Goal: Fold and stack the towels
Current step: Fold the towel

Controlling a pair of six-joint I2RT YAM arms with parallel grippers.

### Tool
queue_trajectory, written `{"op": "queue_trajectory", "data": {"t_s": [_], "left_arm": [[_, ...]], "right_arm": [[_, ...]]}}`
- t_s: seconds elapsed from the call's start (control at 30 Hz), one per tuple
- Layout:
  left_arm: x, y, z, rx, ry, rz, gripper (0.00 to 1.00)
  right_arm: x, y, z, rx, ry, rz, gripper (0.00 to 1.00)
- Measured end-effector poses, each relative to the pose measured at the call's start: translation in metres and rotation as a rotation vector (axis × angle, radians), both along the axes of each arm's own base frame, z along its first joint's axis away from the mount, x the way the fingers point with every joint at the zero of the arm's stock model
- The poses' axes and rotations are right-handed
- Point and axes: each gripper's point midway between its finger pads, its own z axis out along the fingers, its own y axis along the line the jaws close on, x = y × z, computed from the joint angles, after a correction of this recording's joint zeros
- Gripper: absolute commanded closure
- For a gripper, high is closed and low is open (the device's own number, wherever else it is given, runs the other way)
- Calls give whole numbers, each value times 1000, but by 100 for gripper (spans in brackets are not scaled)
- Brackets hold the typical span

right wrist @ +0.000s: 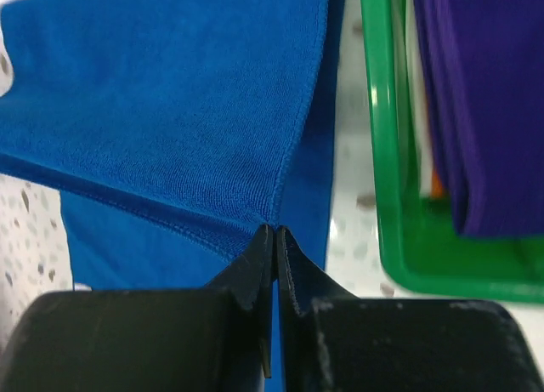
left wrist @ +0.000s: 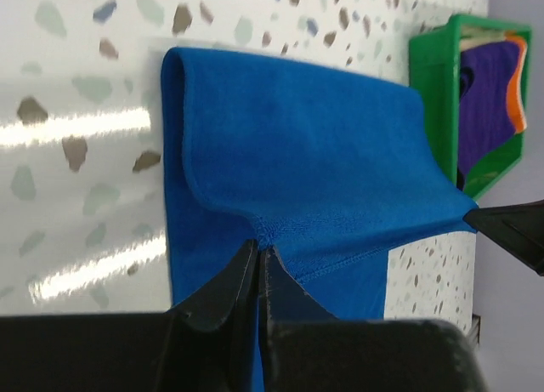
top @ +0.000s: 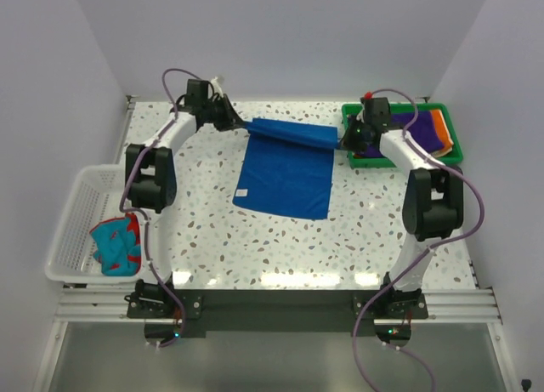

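Where left claw [left wrist: 257, 249] and right claw [right wrist: 274, 232] pinch blue towel [top: 285, 175], corners hidden

a white terrazzo table [top: 212, 239] with brown and grey flecks is filling the middle of the scene. plain pale grey walls [top: 280, 35] are standing behind it and at both sides. an aluminium rail [top: 459, 305] is running along the near edge. light is making bright streaks [top: 289, 279] on the glossy top.
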Motion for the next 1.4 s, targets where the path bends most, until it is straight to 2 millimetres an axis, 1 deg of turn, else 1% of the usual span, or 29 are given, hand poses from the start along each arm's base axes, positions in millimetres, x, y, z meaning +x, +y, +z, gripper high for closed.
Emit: {"op": "queue_trajectory", "data": {"t_s": [0.07,0.13,0.23,0.3,0.37,0.47,0.67,0.8,0.87,1.07,1.17,1.27,1.4], "left_arm": [[-15,2,-13,25,69,-17,93],[-27,4,-22,47,120,-30,93],[-54,9,-34,75,192,-49,93],[-70,11,-37,90,225,-59,93],[-83,14,-37,108,243,-68,93],[-97,19,-35,144,245,-70,93],[-114,31,-28,209,228,-60,93],[-127,36,-28,236,235,-51,93],[-134,36,-29,245,238,-54,93],[-161,37,-34,260,256,-69,92],[-169,38,-33,260,250,-69,92],[-176,38,-36,261,248,-71,92],[-187,34,-50,279,262,-83,91]], "right_arm": [[-24,3,-12,26,70,7,100],[-39,6,-15,46,108,16,100],[-55,9,-11,63,129,26,100],[-65,10,-6,72,134,35,100],[-74,13,-2,72,137,43,100],[-85,19,0,68,142,60,100],[-115,34,-9,47,183,104,100],[-128,38,-17,29,203,117,100],[-133,37,-17,24,205,117,100],[-139,32,-4,11,168,111,100],[-144,32,-2,14,160,112,100],[-151,31,-10,15,173,111,100],[-167,28,-35,14,225,105,100]]}}
